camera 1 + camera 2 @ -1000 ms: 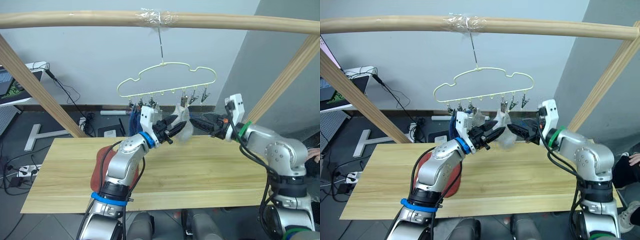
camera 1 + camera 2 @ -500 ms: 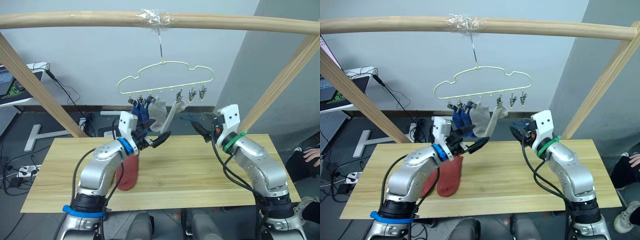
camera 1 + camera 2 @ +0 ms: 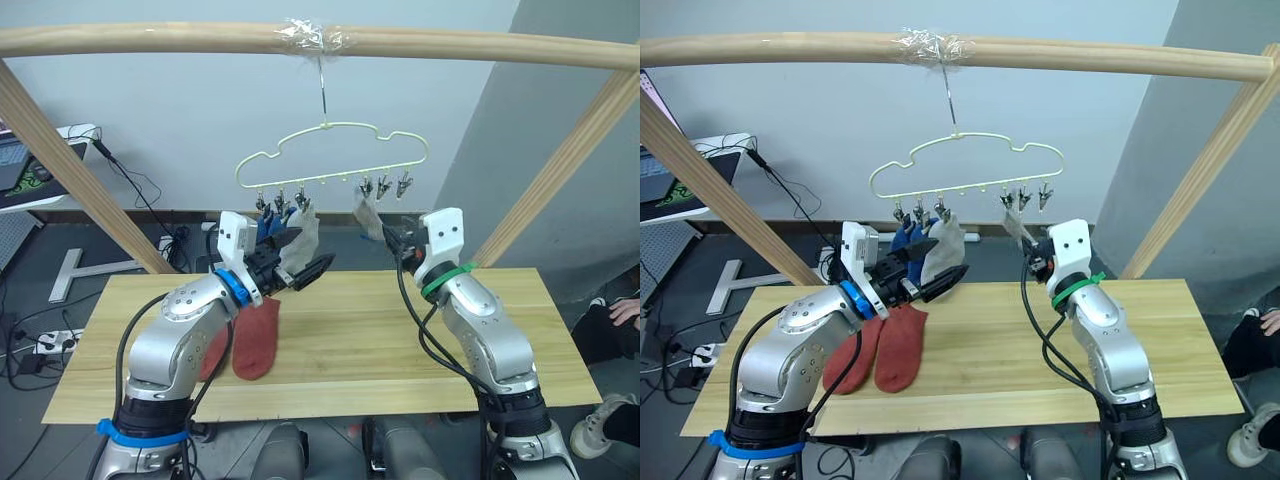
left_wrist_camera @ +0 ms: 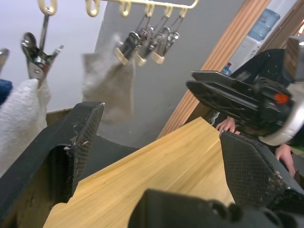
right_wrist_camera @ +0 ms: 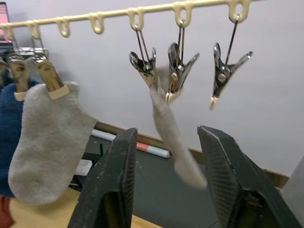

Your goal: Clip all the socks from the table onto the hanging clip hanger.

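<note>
The pale yellow-green clip hanger (image 3: 330, 160) hangs by its hook from the top pole. Two blue socks (image 3: 264, 226) and a grey sock (image 3: 301, 240) hang from its left clips. A second grey sock (image 5: 170, 127) hangs from a clip further right, free of both grippers. Two rust-red socks (image 3: 256, 337) lie side by side on the table (image 3: 400, 345) at the left. My left gripper (image 3: 312, 250) is wide open and empty, just below the left grey sock. My right gripper (image 3: 390, 240) is open and empty, pointing at the right grey sock from just short of it.
A round wooden pole frame (image 3: 150, 40) spans the top, with slanted legs at both sides of the table. Two empty clips (image 5: 223, 76) hang at the right end of the hanger bar. A person's hand (image 3: 622, 310) shows at the far right edge.
The left gripper has drawn back from the second grey sock, which now hangs from its clip alone. The left jaws opened wide and the right jaws narrowed. The red socks have come into fuller view.
</note>
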Tool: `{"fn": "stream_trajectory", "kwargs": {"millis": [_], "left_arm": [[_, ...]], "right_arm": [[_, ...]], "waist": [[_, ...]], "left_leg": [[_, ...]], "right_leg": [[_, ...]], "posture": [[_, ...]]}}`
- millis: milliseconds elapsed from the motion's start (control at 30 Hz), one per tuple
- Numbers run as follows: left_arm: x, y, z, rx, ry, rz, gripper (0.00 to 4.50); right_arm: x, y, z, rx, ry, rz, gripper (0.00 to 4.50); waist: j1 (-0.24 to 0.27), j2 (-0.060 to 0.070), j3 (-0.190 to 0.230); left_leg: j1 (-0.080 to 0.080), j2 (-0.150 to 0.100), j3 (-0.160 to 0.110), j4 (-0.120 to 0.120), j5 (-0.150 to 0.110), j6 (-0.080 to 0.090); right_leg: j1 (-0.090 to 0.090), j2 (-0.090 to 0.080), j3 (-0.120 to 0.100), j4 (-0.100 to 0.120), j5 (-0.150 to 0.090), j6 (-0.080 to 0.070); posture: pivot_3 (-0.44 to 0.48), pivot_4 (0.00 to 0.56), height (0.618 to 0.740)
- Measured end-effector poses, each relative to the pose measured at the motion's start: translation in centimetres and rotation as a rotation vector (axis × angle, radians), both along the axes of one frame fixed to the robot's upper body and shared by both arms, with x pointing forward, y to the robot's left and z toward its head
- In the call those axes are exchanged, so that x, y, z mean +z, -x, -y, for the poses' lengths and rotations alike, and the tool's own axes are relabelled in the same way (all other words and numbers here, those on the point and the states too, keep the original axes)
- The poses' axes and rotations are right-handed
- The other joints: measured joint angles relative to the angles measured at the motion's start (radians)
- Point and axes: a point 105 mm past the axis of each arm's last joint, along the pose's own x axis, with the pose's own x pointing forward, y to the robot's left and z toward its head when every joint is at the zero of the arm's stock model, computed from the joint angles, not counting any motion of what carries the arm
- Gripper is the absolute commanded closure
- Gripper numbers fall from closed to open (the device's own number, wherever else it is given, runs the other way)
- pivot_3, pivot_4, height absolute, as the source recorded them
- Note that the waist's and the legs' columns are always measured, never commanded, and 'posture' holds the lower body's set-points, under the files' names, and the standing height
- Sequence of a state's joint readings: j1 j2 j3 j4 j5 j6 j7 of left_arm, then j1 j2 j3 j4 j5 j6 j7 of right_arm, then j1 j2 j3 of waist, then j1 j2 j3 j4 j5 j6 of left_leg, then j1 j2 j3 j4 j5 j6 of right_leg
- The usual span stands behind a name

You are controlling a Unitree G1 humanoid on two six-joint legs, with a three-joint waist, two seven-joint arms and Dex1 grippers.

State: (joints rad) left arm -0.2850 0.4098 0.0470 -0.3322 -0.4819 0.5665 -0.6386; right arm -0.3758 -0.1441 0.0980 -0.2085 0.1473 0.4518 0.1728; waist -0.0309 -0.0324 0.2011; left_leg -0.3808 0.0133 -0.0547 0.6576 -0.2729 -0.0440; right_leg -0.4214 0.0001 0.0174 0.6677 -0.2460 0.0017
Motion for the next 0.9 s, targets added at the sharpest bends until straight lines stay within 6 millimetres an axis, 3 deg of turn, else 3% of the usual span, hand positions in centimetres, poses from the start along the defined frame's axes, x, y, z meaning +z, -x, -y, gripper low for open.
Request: {"fn": "stream_trajectory", "kwargs": {"millis": [133,467,667,900], "left_arm": [[0.6,0.2,0.2,-0.006,0.007,0.019,0.00],[1.0,0.4,0.3,-0.011,0.005,0.023,0.00],[1.3,0.4,0.4,-0.004,0.003,0.025,0.00],[2.3,0.2,0.7,-0.010,0.019,0.052,0.00]], "right_arm": [[0.5,-0.9,-0.4,-0.003,-0.013,0.020,2.48],[-0.3,-2.3,-0.9,-0.047,-0.059,-0.024,2.48],[0.8,-3.7,-1.7,-0.068,-0.054,0.003,2.48],[0.6,-4.4,-2.0,-0.073,-0.043,0.001,2.48]], "waist": [[0.003,0.000,0.000],[0.005,0.000,0.000],[0.005,0.000,0.000],[0.006,0.000,0.000]], "left_leg": [[0.001,-0.001,-0.001,0.003,0.000,0.000],[0.002,-0.001,-0.001,0.005,0.000,0.000],[0.002,-0.001,-0.001,0.005,0.000,0.000],[0.001,-0.001,-0.001,0.005,0.000,0.000]], "right_leg": [[0.000,0.000,0.000,0.006,0.000,0.000],[0.000,0.000,0.000,0.010,0.000,0.000],[-0.001,0.000,0.000,0.011,0.000,0.000],[-0.001,-0.001,0.000,0.010,0.000,0.000]], "posture": [[0.042,0.153,0.740],[0.062,0.152,0.740],[0.063,0.148,0.740],[0.063,0.152,0.740]]}}
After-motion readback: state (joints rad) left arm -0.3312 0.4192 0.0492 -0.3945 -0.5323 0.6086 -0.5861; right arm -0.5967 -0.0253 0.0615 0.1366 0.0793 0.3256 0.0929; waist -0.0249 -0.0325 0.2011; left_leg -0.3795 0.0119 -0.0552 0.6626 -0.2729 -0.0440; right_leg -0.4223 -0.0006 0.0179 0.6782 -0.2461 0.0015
